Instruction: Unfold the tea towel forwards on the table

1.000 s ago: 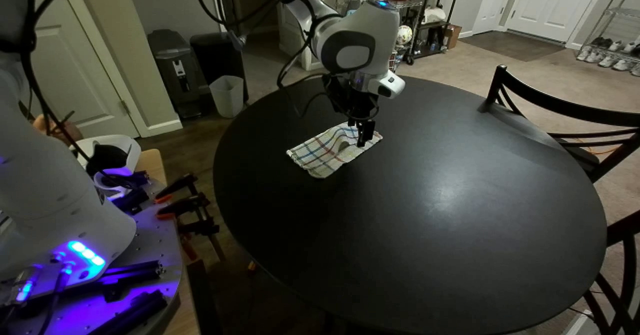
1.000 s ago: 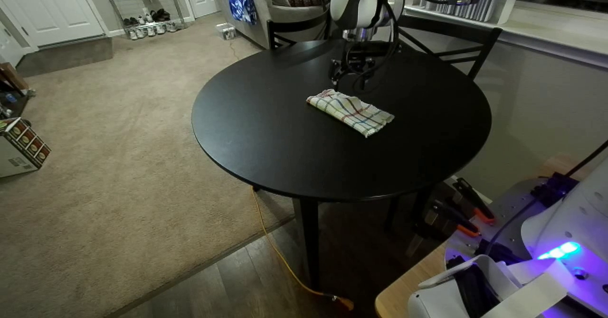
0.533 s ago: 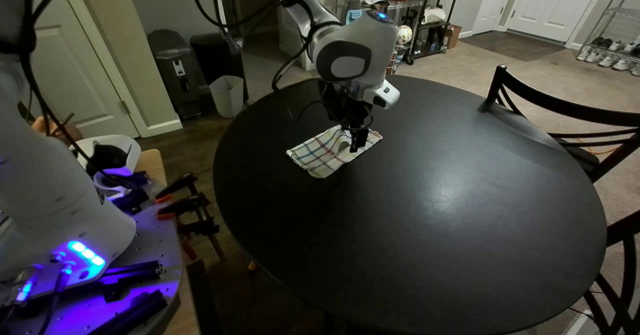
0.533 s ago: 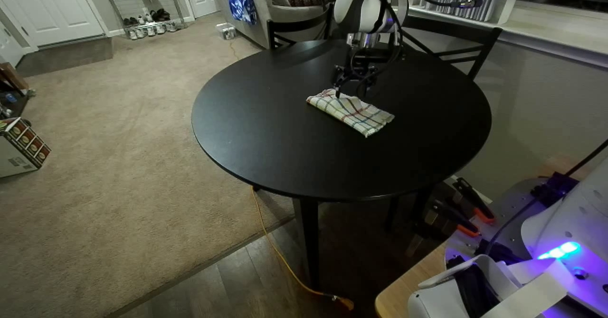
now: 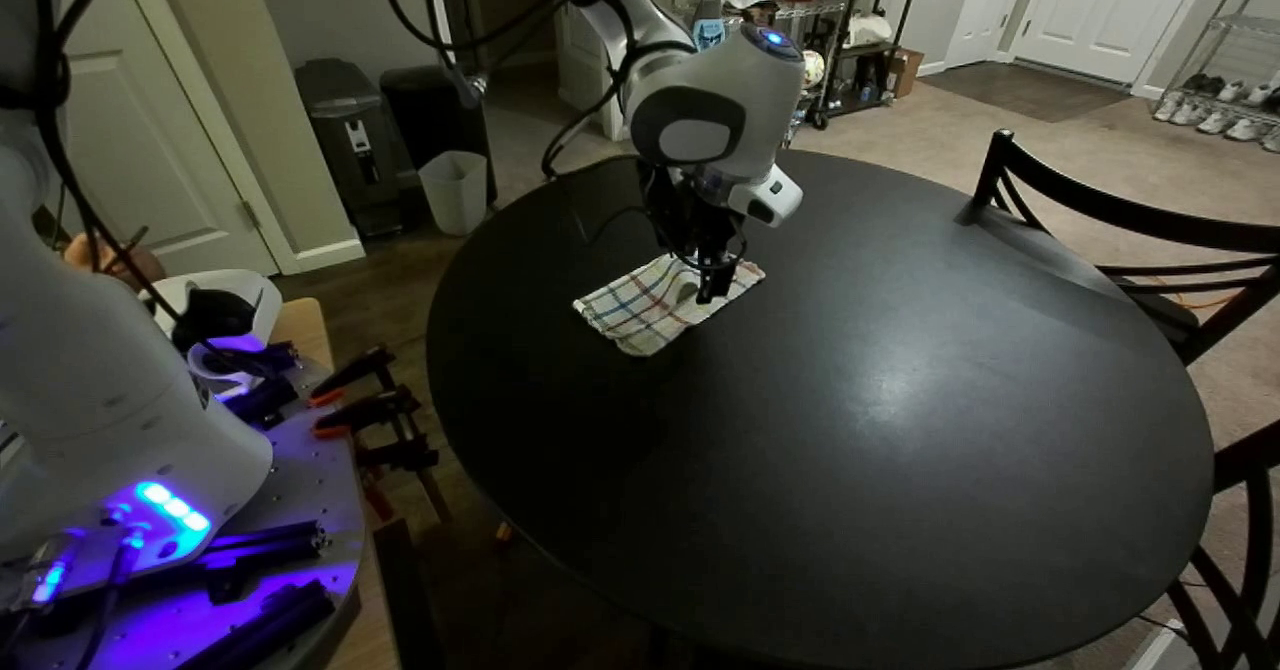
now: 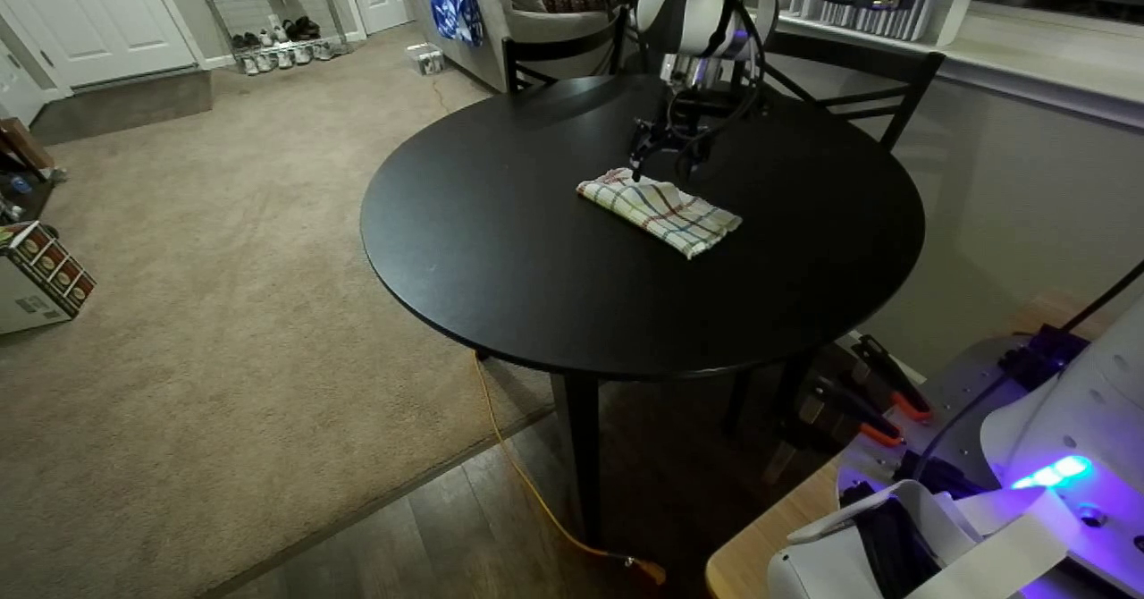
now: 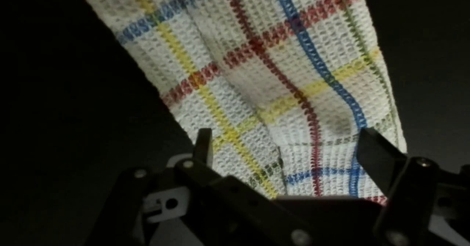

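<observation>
The tea towel [image 5: 645,305], white with blue, red, yellow and dark green stripes, lies folded in a long strip on the round black table [image 5: 850,400]. It shows on the far half of the table [image 6: 536,259] in an exterior view, as a towel strip [image 6: 666,210]. A raised wrinkle crosses its far part. My gripper [image 5: 712,295] points down over that far part. In the wrist view the gripper [image 7: 285,134] is open, fingers [image 7: 378,158] wide apart, with towel [image 7: 257,80] below and between them. I cannot tell whether the fingertips touch the cloth. The gripper base hides the towel's far end.
A black chair [image 5: 1130,200] stands at the table's edge, and another black chair [image 6: 849,71] stands near the window. The robot's base plate [image 5: 310,490] with black clamps [image 5: 370,410] is beside the table. A white bin [image 5: 455,193] stands on the floor behind.
My gripper has come down towards the towel's far part and shifted slightly over it, with little motion in the last half second. It has stayed open. The towel has not moved.
</observation>
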`<state>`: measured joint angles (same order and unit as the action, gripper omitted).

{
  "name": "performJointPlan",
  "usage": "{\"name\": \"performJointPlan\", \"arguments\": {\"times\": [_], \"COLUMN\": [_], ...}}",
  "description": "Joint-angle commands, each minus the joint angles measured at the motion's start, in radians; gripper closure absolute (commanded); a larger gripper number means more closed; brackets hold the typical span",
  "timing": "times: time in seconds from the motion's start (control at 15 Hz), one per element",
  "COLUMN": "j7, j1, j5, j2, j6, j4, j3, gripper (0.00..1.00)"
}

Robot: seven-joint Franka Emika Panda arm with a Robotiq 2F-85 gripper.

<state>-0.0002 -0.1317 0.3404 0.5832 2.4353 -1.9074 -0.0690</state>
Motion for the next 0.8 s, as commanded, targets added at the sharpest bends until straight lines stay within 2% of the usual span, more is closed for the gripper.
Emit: {"name": "performJointPlan", "arguments": {"times": [0.0,0.4,0.73], "j7": [-0.062,-0.061,-0.131], "j1": [-0.042,-0.027,-0.025], "j5": [0.092,0.127,0.124], "j2": [-0.064,-0.108,-0.093], "j6": [-0.046,-0.04,0.006], "j4": [-0.058,-0.111,-0.127], "j3": [-0.048,-0.043,-0.047], "gripper": [0.0,0.0,0.0]}}
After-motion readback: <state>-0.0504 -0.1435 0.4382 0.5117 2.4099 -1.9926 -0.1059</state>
